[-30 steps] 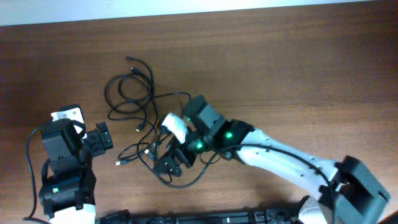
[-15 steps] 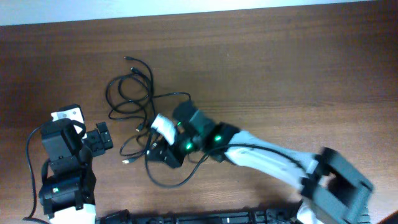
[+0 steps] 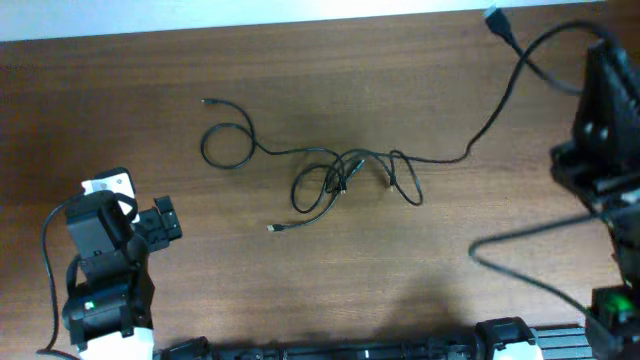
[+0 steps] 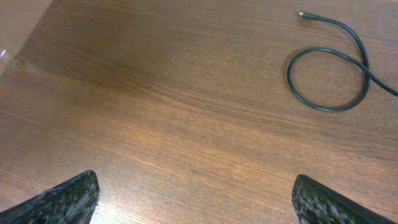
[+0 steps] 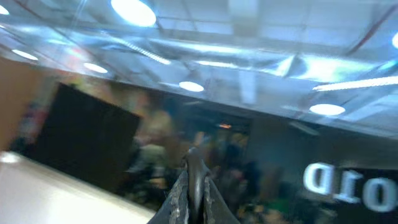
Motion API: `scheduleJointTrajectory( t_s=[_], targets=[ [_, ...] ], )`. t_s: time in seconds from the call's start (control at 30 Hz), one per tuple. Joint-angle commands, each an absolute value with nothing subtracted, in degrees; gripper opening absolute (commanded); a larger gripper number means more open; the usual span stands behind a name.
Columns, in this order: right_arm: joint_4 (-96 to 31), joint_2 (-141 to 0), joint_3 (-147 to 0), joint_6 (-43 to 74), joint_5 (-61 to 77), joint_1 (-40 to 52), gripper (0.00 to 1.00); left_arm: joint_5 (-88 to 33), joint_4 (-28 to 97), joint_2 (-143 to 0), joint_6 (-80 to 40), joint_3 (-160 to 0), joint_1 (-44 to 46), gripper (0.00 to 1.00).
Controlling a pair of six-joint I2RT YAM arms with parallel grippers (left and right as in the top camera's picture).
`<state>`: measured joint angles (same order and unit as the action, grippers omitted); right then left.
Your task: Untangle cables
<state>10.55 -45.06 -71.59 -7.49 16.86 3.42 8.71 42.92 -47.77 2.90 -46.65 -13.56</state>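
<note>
Right gripper (image 5: 193, 180) has swung high rightward, clamped on the cable (image 3: 430, 158); its knot (image 3: 345, 175) lies nearer the spread left gripper (image 4: 196, 202).

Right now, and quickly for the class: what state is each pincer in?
Left pincer: open, holding nothing.
Right pincer: closed, apparently gripping the lifted black cable.

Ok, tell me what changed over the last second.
The right arm swung from the tangle at mid-table out to the right edge and up, dragging one cable rightward. The tangle is now stretched into a looser line. The left gripper stayed parked, open, lower left.
</note>
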Motion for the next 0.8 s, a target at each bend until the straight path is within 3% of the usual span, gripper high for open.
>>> scheduleJointTrajectory(
  t_s=[0.0,0.07,0.17,0.27,0.37,0.53,0.6,0.77],
  targets=[
    [19.9,-48.9,-72.4,-21.5,10.7,1.5,0.04,8.3,42.8,-47.5,2.2,-46.5,-13.7,0.99],
    [29.9,-52.4,-73.1,-28.9,5.0,-0.3,0.04,8.3,42.8,-47.5,2.2,-46.5,-13.7,0.99],
    [29.0,-57.7,-84.5,-37.5,-3.7,-6.2,0.04,8.3,42.8,-47.5,2.2,-46.5,-13.7,0.99],
    [16.2,-63.5,-99.4,-40.3,-3.7,-14.4,0.04,8.3,42.8,-47.5,2.2,-46.5,-13.7,0.99],
    [-2.6,-78.4,-124.0,-40.2,-3.7,-29.2,0.04,8.3,42.8,-47.5,2.2,-46.5,-13.7,0.99],
    [-15.3,-86.5,-129.2,-20.8,4.8,-35.0,0.04,8.3,42.8,-47.5,2.2,-46.5,-13.7,0.99],
    [-27.2,-92.4,-129.2,-19.9,2.5,-35.0,0.04,8.3,42.8,-47.5,2.2,-46.5,-13.7,0.99],
    [-45.8,-108.7,-129.2,-3.7,-3.5,-39.9,0.04,8.3,42.8,-47.5,2.2,-46.5,-13.7,0.99]
  ],
)
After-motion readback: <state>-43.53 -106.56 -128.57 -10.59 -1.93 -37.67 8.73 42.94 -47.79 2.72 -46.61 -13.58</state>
